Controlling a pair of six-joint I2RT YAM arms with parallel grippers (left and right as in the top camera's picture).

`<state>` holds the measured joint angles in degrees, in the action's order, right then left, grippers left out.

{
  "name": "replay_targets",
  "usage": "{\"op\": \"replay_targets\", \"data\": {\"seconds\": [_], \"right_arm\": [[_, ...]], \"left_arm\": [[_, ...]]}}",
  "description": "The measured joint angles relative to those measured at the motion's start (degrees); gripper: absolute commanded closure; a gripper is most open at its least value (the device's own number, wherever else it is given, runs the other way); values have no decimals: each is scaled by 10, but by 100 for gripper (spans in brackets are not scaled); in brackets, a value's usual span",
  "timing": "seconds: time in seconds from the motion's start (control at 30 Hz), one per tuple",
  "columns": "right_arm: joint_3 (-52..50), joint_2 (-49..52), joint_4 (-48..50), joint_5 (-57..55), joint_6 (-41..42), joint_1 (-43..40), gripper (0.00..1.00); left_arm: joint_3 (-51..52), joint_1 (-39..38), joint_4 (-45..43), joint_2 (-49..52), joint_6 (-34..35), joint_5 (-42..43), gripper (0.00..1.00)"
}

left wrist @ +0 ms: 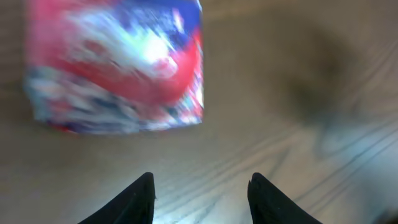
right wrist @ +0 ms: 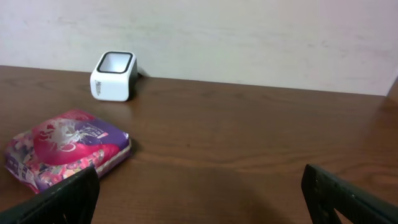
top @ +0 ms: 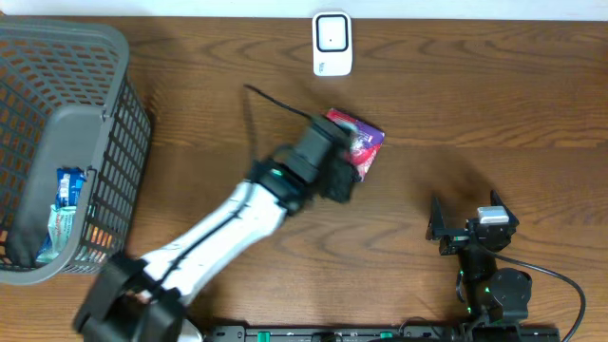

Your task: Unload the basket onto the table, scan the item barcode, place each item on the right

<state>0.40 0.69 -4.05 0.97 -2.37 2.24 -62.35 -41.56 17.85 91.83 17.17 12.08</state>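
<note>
Overhead and wrist views, read left to right. A grey basket (top: 66,142) holding other packets is standing at the left edge of the bench (top: 475,104), well apart from the work. The left pincer (left wrist: 202,180) is hovering with its jaws apart and nothing between them, only bare wood showing in the gap. The pink-and-purple packet (top: 359,141) is lying flat on the bench just beyond the fingertips. It is sitting in front of the white scanner (top: 332,43) at the back edge, apart from it. The right pincer (right wrist: 200,180) is sitting at the near right, jaws spread wide and empty. Likely faults are as follows. The packet is looking soft and low, so closing jaws are risking a skid over the film, or a shove toward the scanner, instead of a grip. A pinch across the printed face is risking covering the barcode. That barcode is showing in none of the views, so the wrong side may be going to the scanner window. A loose corner hold is risking a sag or a drop on the way.
</note>
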Motion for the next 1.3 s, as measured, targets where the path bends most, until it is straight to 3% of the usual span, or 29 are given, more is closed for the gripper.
{"op": "replay_targets", "data": {"seconds": [0.13,0.2,0.27,0.3,1.07,1.3], "right_arm": [[0,0,0,0,0,0,1],[0,0,0,0,0,0,1],[0,0,0,0,0,0,1],[0,0,0,0,0,0,1],[0,0,0,0,0,0,1],[0,0,0,0,0,0,1]], "left_arm": [[0,-40,-1,49,9,-37,57],[0,-44,-2,72,36,-48,68],[0,-43,-13,95,58,-57,91],[0,-43,-20,104,66,-63,92],[1,-28,-254,150,136,-136,93],[1,-7,-266,150,146,-96,93]]}}
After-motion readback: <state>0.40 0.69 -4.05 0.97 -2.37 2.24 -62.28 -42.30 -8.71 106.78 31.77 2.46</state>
